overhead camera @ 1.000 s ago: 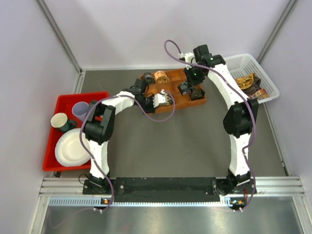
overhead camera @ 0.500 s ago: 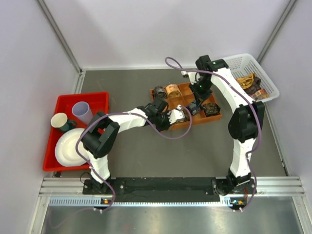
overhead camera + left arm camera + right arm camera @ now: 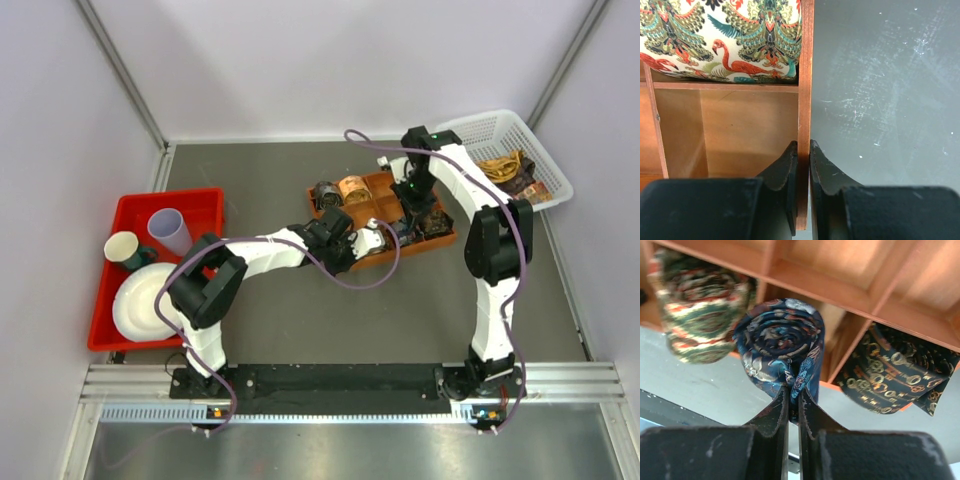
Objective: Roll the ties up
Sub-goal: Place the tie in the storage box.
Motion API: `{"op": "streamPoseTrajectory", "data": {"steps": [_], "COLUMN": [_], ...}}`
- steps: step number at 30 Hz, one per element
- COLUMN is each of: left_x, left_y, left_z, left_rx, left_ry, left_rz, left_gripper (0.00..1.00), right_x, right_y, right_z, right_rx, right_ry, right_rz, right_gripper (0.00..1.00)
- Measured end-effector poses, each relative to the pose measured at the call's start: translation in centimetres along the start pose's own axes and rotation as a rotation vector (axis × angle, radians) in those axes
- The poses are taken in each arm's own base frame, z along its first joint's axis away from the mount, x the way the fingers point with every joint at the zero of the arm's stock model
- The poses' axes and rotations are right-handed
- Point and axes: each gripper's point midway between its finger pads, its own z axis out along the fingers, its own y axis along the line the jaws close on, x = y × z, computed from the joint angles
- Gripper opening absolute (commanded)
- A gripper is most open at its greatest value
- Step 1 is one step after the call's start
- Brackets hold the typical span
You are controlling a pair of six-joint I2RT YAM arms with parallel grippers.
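A wooden tray point(image 3: 386, 184) with compartments lies on the dark table. My left gripper point(image 3: 367, 238) point(image 3: 803, 145) is shut on the tray's thin side wall point(image 3: 804, 75) at its near edge. One compartment beyond that wall holds a rolled tie point(image 3: 725, 35) with a flamingo print. My right gripper point(image 3: 410, 210) point(image 3: 793, 390) is shut on a coiled dark blue floral tie point(image 3: 782, 342), held just over the tray point(image 3: 840, 290). Next to it sit a green and red rolled tie point(image 3: 700, 305) and a dark tie with gold marks point(image 3: 895, 370). Two more coils point(image 3: 340, 190) rest in the tray's left end.
A white basket point(image 3: 545, 150) with loose ties point(image 3: 510, 168) stands at the back right. A red bin point(image 3: 135, 208) at the left holds cups point(image 3: 165, 230) and a white plate point(image 3: 145, 300). Purple cables loop off both arms.
The tray has slid right and toward the near side with my left gripper clamped on its wall. My right gripper has moved along with it, still holding the blue tie.
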Motion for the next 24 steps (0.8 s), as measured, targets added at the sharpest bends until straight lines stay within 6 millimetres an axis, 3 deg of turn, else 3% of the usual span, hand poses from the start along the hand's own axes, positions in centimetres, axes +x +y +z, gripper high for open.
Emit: {"op": "streamPoseTrajectory", "data": {"steps": [5,11,18,24], "left_x": [0.0,0.0,0.0,0.0], "left_y": [0.0,0.0,-0.1,-0.1], "left_z": [0.0,0.0,0.0,0.0], "left_rx": [-0.003,-0.006,-0.011,-0.012], "left_ry": [-0.003,-0.01,-0.009,-0.009], "left_rz": [0.0,0.002,-0.014,-0.016], "left_gripper": [0.0,0.0,0.0,0.0], "right_x": [-0.1,-0.4,-1.3,-1.4], "right_y": [-1.5,-1.7,-1.7,-1.7], "right_z": [1.5,2.8,2.0,1.8], "right_rx": [-0.057,-0.214,-0.377,-0.404], "right_ry": [-0.003,-0.019,-0.09,-0.103], "right_rz": [0.08,0.152,0.215,0.223], "right_gripper": [0.0,0.0,0.0,0.0]}}
